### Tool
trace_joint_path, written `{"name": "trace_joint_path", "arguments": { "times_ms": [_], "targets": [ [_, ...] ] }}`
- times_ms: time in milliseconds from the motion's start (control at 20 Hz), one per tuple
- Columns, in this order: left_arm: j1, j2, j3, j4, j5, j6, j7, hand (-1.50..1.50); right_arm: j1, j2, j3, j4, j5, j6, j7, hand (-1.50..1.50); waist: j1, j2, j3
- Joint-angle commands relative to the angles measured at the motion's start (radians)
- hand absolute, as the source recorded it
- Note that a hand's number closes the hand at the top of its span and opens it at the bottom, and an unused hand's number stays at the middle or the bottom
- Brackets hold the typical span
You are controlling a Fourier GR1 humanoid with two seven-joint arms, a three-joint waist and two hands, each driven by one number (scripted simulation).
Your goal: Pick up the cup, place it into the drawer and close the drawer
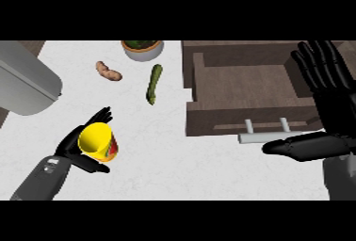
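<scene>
Open drawer (245,84); right hand (336,112) at rim

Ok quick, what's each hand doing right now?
Left hand: open around the yellow cup.
Right hand: open, holding nothing, fingers up at the view's right.

The head view is the only camera station. It sits above the counter (181,164) and faces steeply down onto the top. Reference landmark: the open drawer (250,89), which occupies the upper right of the frame, its handle (261,138) on the edge nearest the camera. The left forearm (42,181) enters from the lower edge, well to the left of the drawer. The right forearm (341,179) enters below the drawer's right end. Range is close, so the drawer's right side runs out of frame.
</scene>
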Motion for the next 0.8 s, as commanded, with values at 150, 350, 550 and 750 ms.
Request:
{"name": "trace_joint_path", "arguments": {
  "times_ms": [150, 350, 550, 750],
  "targets": [
    [-0.041, -0.047, -0.009, 0.044, 0.003, -0.135, -0.114, -1.5, -0.024, -0.006, -0.013, 0.025, -0.005, 0.005, -0.012, -1.5, -0.01, 0.007, -0.001],
    [-0.014, -0.055, -0.025, 0.038, 0.014, -0.248, -0.122, -1.5, 0.031, 0.019, 0.014, -0.006, 0.002, 0.003, -0.019, -1.5, -0.012, 0.0, -0.001],
    [0.02, -0.089, -0.047, -0.018, 0.008, -0.205, -0.203, 1.5, 0.022, -0.02, -0.018, 0.012, -0.008, 0.025, -0.015, -1.5, -0.003, -0.001, -0.001],
    [0.0, -0.066, -0.009, -0.057, 0.021, -0.012, -0.279, 1.5, 0.019, 0.0, 0.011, -0.021, 0.036, -0.01, -0.006, -1.5, 0.002, -0.003, -0.001]
  ]
}}
